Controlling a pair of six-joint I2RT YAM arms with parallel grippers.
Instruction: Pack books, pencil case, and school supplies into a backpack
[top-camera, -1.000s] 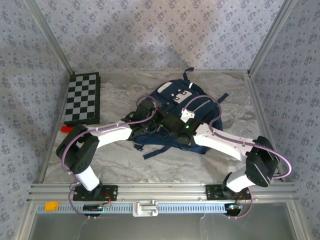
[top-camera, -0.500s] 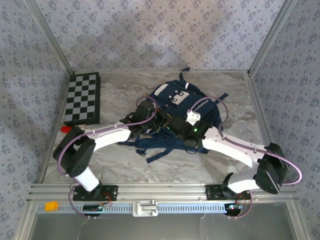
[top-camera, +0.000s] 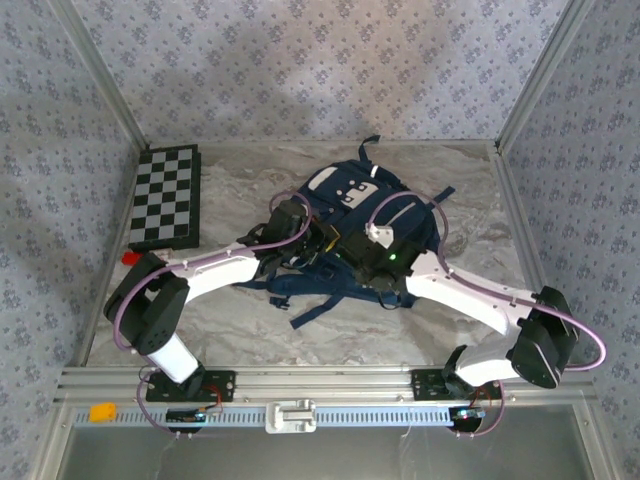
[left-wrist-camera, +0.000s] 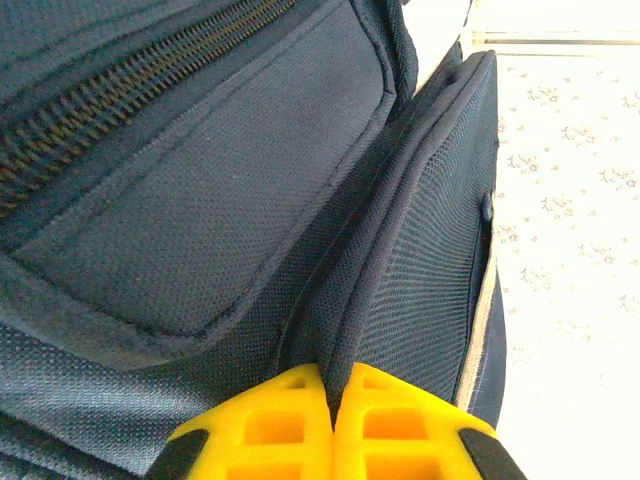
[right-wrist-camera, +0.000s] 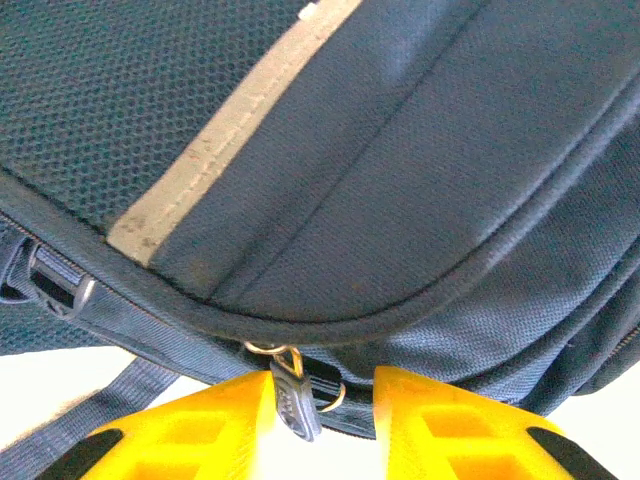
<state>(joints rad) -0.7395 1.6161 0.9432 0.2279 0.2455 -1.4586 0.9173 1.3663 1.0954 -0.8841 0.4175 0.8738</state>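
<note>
Navy blue fabric backpack (top-camera: 345, 190), one, lies mid-worktop (top-camera: 480, 190) toward the far edge. Left fingers (left-wrist-camera: 270, 425) pinch its seam fold tight; right fingers (right-wrist-camera: 200, 425) stand apart, straddling one zipper pull (right-wrist-camera: 292, 402).

One backpack (top-camera: 350, 190) was out there, plus one chequered board (top-camera: 165, 195), one tiny red block (top-camera: 128, 257) and one orange piece (top-camera: 101, 411).

The backpack (left-wrist-camera: 200, 200) is matt, coarse-woven cloth; its zip ring (right-wrist-camera: 262, 349) shiny metal; the right gripper (right-wrist-camera: 320, 400) smooth plastic.

White links (top-camera: 215, 268), purple cables (top-camera: 601, 345), yellow tool fingers (left-wrist-camera: 270, 425).
</note>
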